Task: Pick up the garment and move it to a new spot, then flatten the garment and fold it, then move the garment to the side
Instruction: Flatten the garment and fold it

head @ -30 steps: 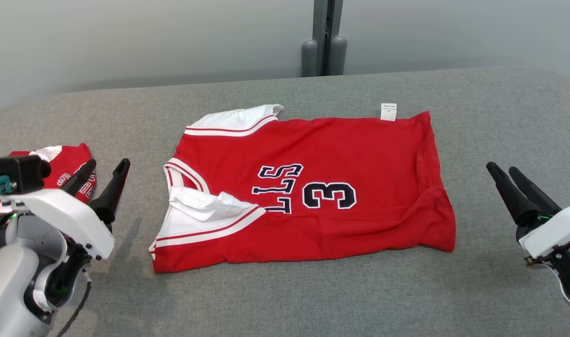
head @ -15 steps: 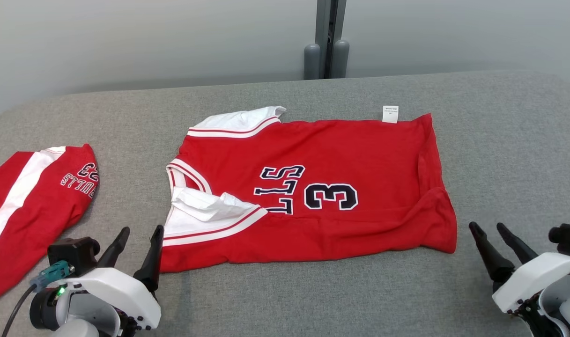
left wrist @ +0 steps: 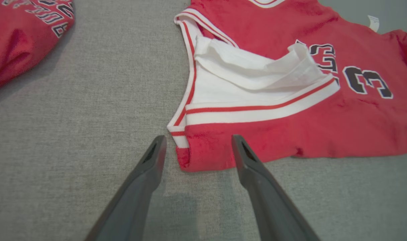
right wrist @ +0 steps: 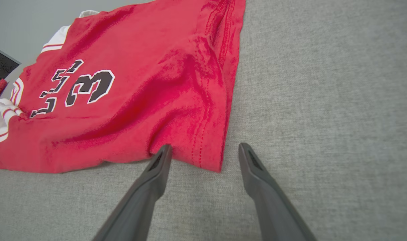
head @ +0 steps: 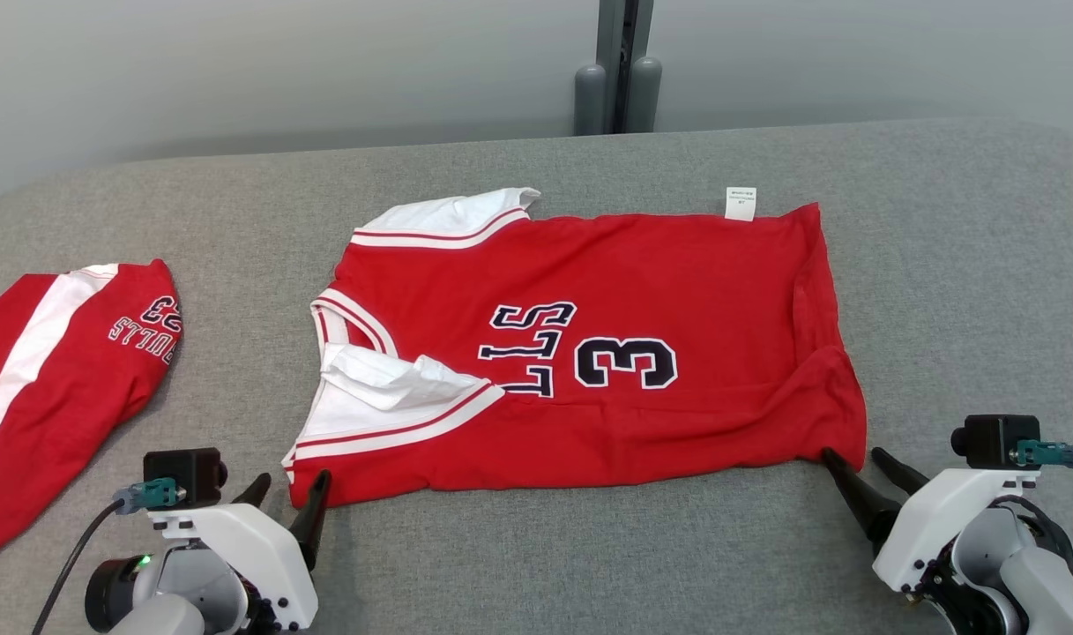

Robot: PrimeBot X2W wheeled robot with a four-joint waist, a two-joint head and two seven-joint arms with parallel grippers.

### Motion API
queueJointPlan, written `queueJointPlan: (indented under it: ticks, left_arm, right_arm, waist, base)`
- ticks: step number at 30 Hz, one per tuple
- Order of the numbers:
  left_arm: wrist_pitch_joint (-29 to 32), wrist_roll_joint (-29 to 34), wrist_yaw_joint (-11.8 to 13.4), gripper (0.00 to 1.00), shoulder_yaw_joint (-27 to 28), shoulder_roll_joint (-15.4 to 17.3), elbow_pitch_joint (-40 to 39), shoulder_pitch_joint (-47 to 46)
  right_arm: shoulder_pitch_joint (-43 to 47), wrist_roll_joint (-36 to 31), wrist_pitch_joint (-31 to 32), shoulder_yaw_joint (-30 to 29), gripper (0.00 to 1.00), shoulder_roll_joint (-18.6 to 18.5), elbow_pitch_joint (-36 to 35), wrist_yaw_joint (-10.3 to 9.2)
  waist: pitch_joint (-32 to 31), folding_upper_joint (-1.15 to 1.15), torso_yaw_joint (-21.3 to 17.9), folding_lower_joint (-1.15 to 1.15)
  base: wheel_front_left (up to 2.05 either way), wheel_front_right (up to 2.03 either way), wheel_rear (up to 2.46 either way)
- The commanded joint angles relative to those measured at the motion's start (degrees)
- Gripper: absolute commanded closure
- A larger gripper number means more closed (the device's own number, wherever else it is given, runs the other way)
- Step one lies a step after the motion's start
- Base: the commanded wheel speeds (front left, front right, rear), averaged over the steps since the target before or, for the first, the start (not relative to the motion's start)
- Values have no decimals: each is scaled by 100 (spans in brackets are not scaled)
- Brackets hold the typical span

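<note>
On the grey table (head: pixel 942 265), the red garment (head: pixel 589 344) lies in the middle, mostly flat, with its long near edge facing the robot. Both claws are wide apart and hold nothing. The left gripper (head: pixel 293 479) sits low at the near left corner, and in its wrist view that corner pokes in between the two fingers. The right gripper (head: pixel 851 453) sits at the near right corner the same way, with one finger right at the hem. This looks like the folding step, just before a pinch. Next, each claw likely needs to slide in a bit more, close on its corner, and lift with the other so the cloth does not twist. Bare table lies past the far edge and off to the right. The other red cloth (head: pixel 51 370) lies at the left, well apart.
</note>
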Motion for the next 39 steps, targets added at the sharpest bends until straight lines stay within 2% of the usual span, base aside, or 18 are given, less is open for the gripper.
queueJointPlan:
  ticks: [1,10,11,12,13,14,15,17,26,33,39]
  left_arm:
    - [59,-53,-69,0,-29,-25,84,-105]
    - [208,-216,-381,0,-120,-249,687,-291]
    - [201,-227,-419,0,-121,-271,750,-298]
    - [193,-231,-432,10,-131,-298,803,-302]
    - [174,-236,-464,31,-124,-321,857,-323]
    - [153,-238,-480,52,-121,-334,907,-349]
    - [138,-237,-500,59,-125,-349,953,-373]
    - [119,-243,-540,100,-132,-384,1034,-399]
    - [248,-243,-651,100,-161,-229,1079,-480]
    - [504,-293,-541,100,-178,193,461,-127]
    - [735,-368,-309,100,-208,589,-340,378]
  right_arm:
    - [-32,-58,82,-44,0,38,40,3]
    - [25,-296,335,-250,0,209,61,3]
    - [41,-315,351,-274,2,222,50,3]
    - [56,-329,367,-298,25,234,38,3]
    - [67,-352,387,-321,51,248,24,3]
    - [74,-359,396,-347,58,260,10,3]
    - [84,-374,406,-379,67,264,-2,3]
    - [112,-420,428,-422,100,269,-20,3]
    - [170,-461,756,-569,100,176,-257,3]
    - [358,-215,1339,-602,100,-219,-828,2]
    - [810,40,1886,-777,100,-527,-1287,2]
  waist:
    - [12,0,-2,0]
    - [53,0,-33,0]
    - [55,0,-37,0]
    - [58,0,-40,0]
    - [58,0,-42,0]
    - [57,0,-43,0]
    - [54,0,-42,0]
    - [43,0,-36,0]
    - [-47,0,-15,0]
    - [-201,0,10,0]
    - [-413,0,55,0]
  base:
    - [0,0,0]
    - [0,0,0]
    - [0,0,0]
    - [0,0,0]
    - [0,0,0]
    - [0,0,0]
    - [0,0,0]
    - [0,0,0]
    - [0,0,0]
    - [0,0,0]
    - [0,0,0]
